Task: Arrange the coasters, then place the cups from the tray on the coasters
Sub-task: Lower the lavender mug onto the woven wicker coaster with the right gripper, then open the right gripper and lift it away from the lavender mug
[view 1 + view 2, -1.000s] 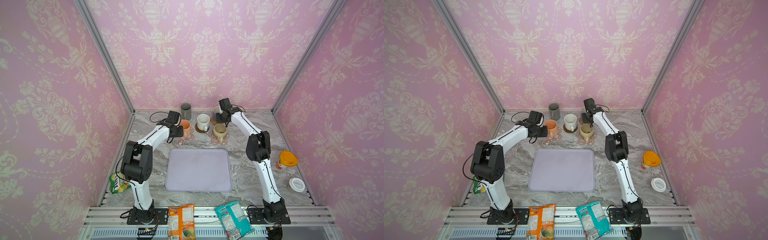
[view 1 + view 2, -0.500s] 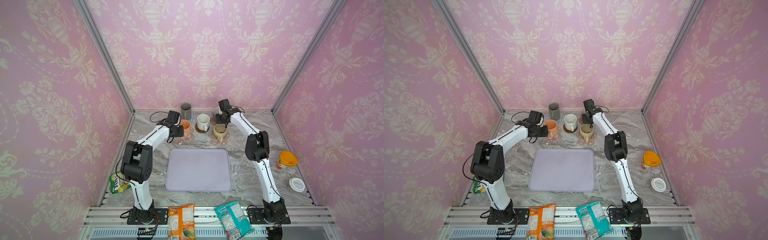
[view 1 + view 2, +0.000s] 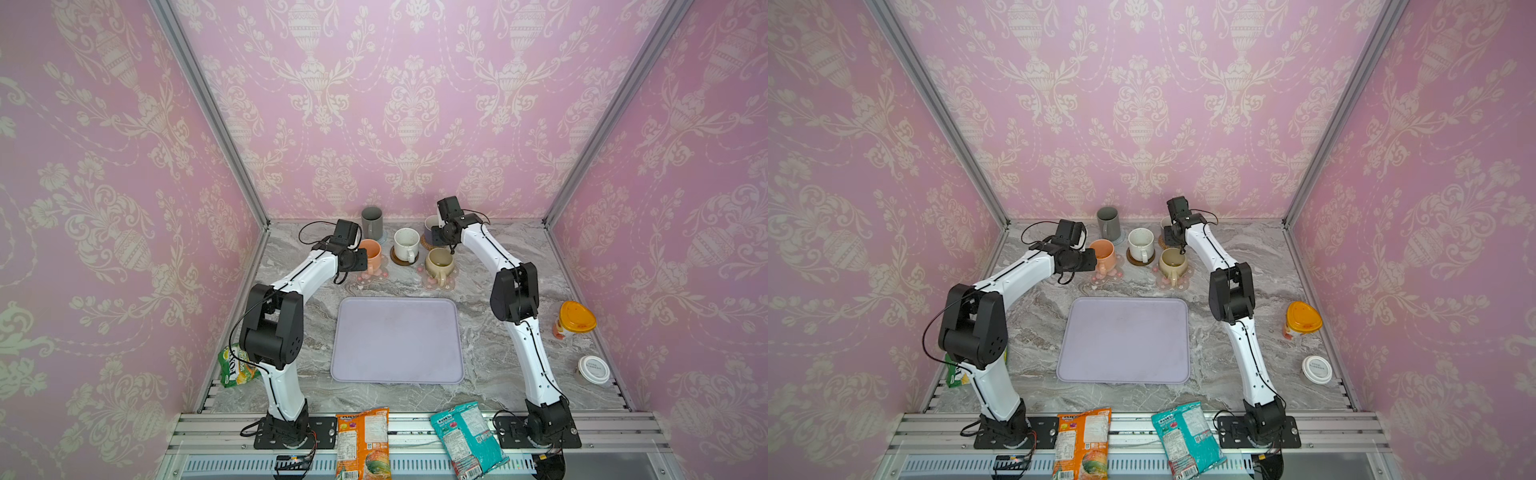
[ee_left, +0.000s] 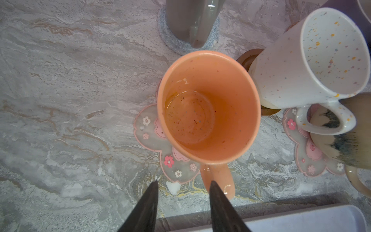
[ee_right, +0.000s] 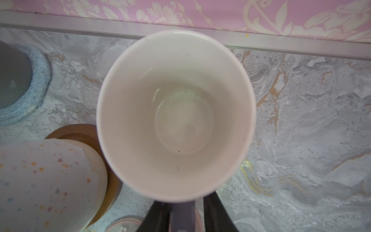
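The lavender tray (image 3: pixel 395 340) lies bare at mid-table. Behind it every cup stands on a coaster. The peach-orange cup (image 4: pixel 206 104) is on a pink flower coaster (image 4: pixel 148 130). My left gripper (image 4: pixel 183 183) is open just before it, and the cup's handle sits beside one finger, not between them. The dark grey tumbler (image 3: pixel 371 220) is on the grey-blue woven coaster (image 4: pixel 170 40), the white speckled cup (image 3: pixel 405 243) on the dark brown one (image 5: pixel 80 132), and the beige cup (image 3: pixel 439 262) on the other flower coaster (image 3: pixel 440 280). The lavender cup (image 5: pixel 174 114) stands on the tan coaster (image 3: pixel 1160 241). My right gripper (image 5: pixel 186 209) is open round its handle, with a gap at one finger.
An orange-lidded jar (image 3: pixel 575 320) and a white-lidded container (image 3: pixel 593 369) stand at the right edge. Snack bags lie on the front rail (image 3: pixel 363 440) (image 3: pixel 467 436), and a green bag (image 3: pixel 239 365) lies at the left. The back wall rises right behind the lavender cup.
My right gripper's jaws have spread off the lavender cup's handle. The left arm and all cups stay where they were.
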`<control>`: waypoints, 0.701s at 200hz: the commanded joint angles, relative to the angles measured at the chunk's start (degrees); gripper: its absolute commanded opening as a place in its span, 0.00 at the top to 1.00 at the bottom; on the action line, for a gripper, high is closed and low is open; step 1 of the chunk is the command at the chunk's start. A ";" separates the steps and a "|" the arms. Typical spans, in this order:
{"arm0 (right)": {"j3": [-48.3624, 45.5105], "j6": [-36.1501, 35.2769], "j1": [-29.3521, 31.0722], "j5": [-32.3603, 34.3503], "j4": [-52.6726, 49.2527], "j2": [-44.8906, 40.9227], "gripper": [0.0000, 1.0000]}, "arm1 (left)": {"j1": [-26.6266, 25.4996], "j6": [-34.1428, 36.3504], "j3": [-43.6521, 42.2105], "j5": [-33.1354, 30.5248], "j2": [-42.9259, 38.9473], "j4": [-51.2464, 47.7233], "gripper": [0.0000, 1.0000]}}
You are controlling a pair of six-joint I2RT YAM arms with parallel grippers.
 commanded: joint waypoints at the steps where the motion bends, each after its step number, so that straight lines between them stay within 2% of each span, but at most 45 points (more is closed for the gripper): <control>1: 1.49 0.42 -0.10 -0.68 0.63 -0.23 0.66 | 0.60 -0.76 -0.68 1.19 -1.45 -0.30 0.55; 77: 0.91 1.54 -0.09 -2.56 -1.86 -2.11 0.62 | 0.61 -0.86 -0.66 1.10 -2.50 -0.90 0.55; 140: -9.80 -0.79 0.90 -3.07 -1.81 -13.38 0.58 | 0.61 -0.51 -1.00 -0.79 -7.16 -3.93 0.55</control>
